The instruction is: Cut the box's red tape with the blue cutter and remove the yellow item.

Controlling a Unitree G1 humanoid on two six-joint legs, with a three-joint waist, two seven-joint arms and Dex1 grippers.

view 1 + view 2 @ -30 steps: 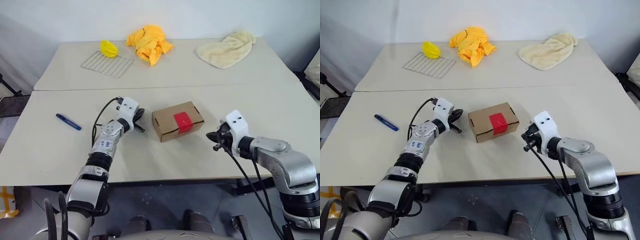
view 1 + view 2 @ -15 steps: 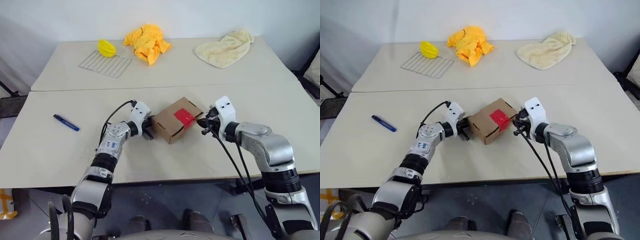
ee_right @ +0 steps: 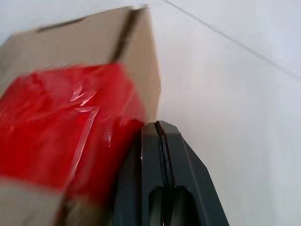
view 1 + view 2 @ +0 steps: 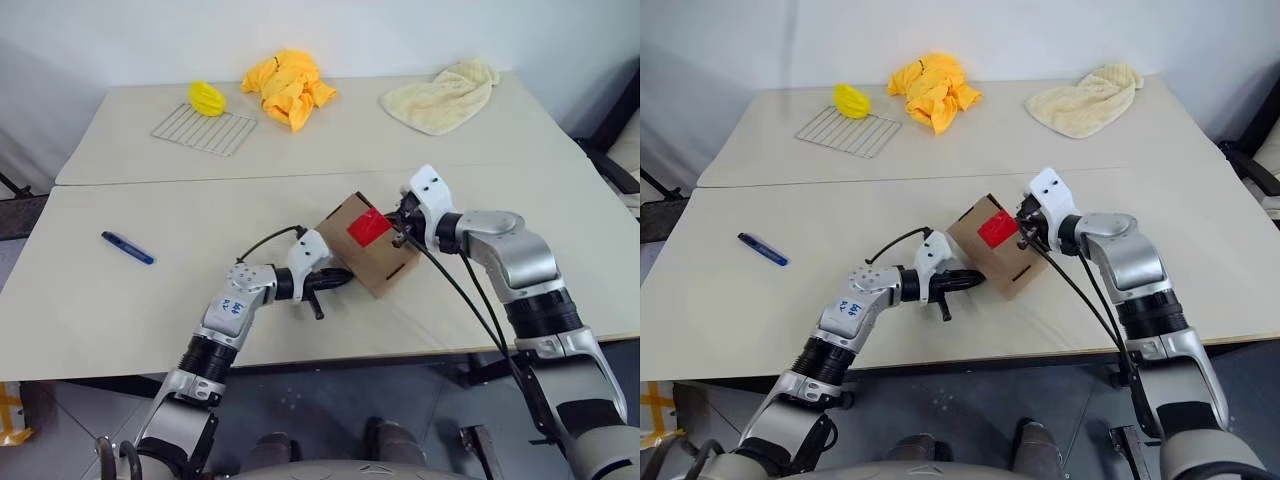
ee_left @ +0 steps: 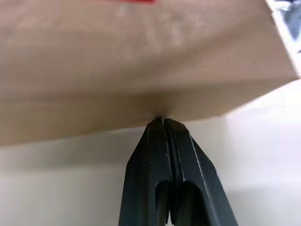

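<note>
Box (image 4: 372, 245): brown cardboard, lying skewed near the middle of the near surface (image 4: 120, 310), red tape (image 4: 368, 227) facing up. Left hand (image 4: 338, 279): fingers closed, holding nothing, tips touching the box's near side. Right hand (image 4: 399, 226): fingers closed, holding nothing, pressing at the box's far edge beside the tape. Blue cutter (image 4: 128, 247): lying well apart to the left. Wire rack (image 4: 204, 129), orange cloth (image 4: 284, 83) and cream towel (image 4: 438, 96): sitting on the far surface.

Matt brown cardboard forms the box (image 4: 372, 246), sealed with glossy, crinkled red tape (image 3: 66, 122). The fingers (image 5: 167, 174) look like smooth black plastic. Beyond, a thin wire rack (image 4: 204, 131) and soft crumpled cloths (image 4: 286, 84) lie on the matt tabletop (image 4: 150, 300).
</note>
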